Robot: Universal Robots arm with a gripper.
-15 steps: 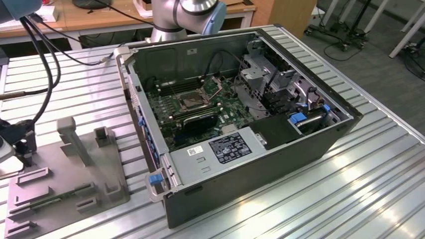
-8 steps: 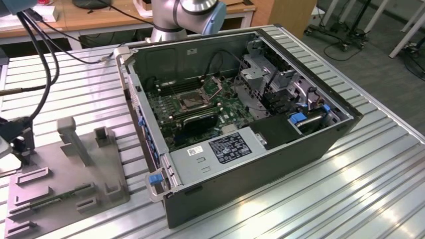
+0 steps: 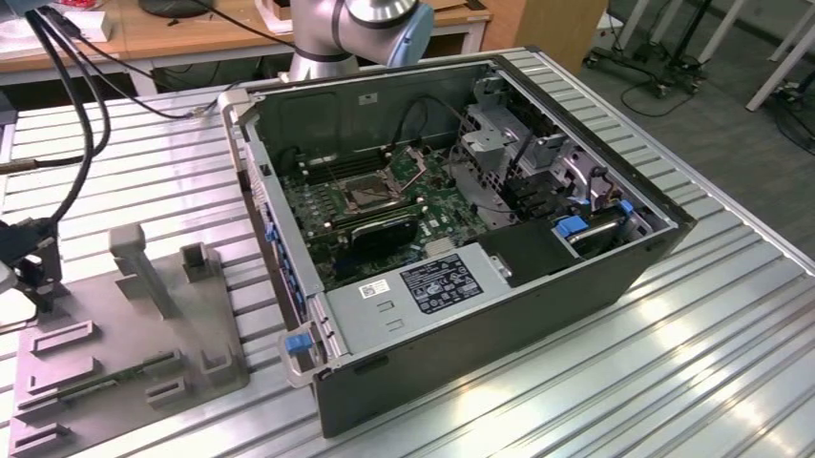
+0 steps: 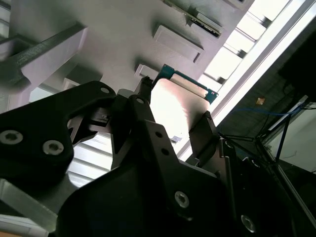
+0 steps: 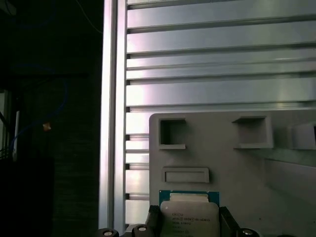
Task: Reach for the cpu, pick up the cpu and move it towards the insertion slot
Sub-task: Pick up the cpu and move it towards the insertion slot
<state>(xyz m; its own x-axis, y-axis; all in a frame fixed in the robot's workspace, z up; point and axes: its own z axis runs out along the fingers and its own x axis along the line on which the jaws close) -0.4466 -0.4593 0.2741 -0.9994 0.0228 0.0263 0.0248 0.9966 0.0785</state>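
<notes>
The cpu [image 5: 190, 213] is a thin square chip with a pale metal face and a green rim. In both wrist views it sits between my gripper's two black fingers [image 5: 154, 219]. My gripper [image 4: 175, 106] is shut on the cpu [image 4: 170, 116], one finger against each side. It is over the grey plastic tray [image 5: 276, 168]. In the exterior view the gripper [image 3: 29, 272] is at the far left edge, beside the tray [image 3: 128, 343]. The insertion slot [image 3: 365, 194], a dark square socket with a metal frame, lies on the motherboard inside the open computer case [image 3: 637, 277], far to the exterior view's right of the gripper.
The tray carries upright posts [image 3: 140, 267] and rectangular recesses [image 5: 173, 133]. A power supply box with a white label [image 3: 433, 281] fills the case's near end. Black cables [image 3: 76, 105] hang at the exterior view's left. The slatted metal table [image 3: 713, 363] ends at an edge [image 5: 111, 98].
</notes>
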